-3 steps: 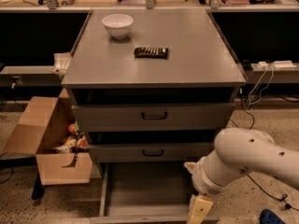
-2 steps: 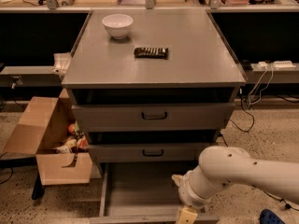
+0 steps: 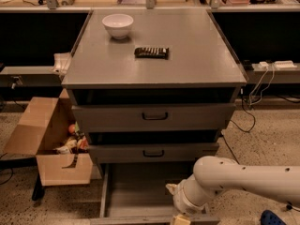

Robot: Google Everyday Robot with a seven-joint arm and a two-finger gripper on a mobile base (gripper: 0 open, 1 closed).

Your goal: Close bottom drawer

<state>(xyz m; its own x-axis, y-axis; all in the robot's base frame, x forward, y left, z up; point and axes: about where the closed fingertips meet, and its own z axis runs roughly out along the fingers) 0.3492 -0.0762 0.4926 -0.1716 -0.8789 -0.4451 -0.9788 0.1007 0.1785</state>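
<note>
The bottom drawer (image 3: 136, 191) of the grey cabinet is pulled far out, showing a deep plain tray; its front panel (image 3: 140, 220) lies along the lower frame edge. My white arm comes in from the right. The gripper (image 3: 180, 219) hangs at the drawer's front panel, right of its middle, and is mostly cut off by the frame edge. The drawer's black handle is out of view.
Above it sit two closed grey drawer fronts (image 3: 154, 116) (image 3: 153, 153) with black handles. A white bowl (image 3: 117, 25) and a dark flat bar (image 3: 151, 52) lie on the cabinet top. An open cardboard box (image 3: 51, 139) stands on the floor at the left. Cables run at the right.
My arm and gripper have moved left along the drawer's front, from its right end toward the middle. The drawer stays pulled out.
</note>
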